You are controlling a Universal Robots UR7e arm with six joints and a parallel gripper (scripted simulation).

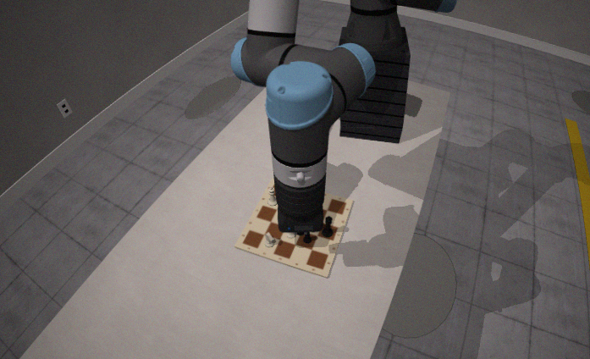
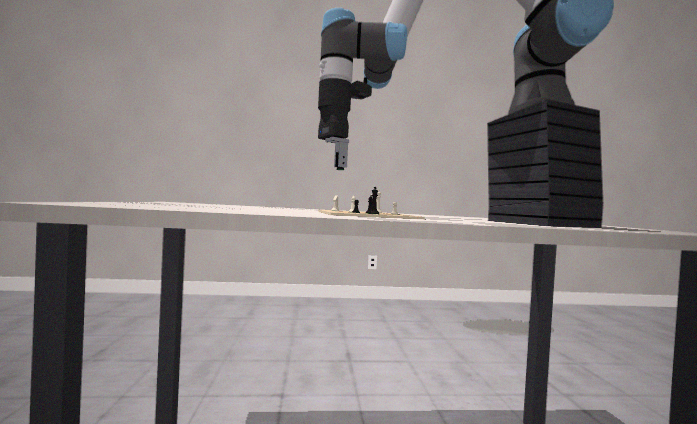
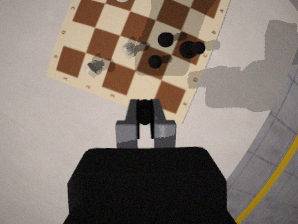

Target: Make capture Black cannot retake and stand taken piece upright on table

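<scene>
Dark piece clamped between the jaws, lifted high. Chessboard well below on pale worktop.

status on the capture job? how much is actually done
Done: a dark piece is off the board, clamped in the gripper, which hangs well above the table. In hand: carrying that piece; its type is hard to tell. Left: stand it upright on the table, then move the capturing white piece onto the vacated square. The other pieces look upright.
</scene>
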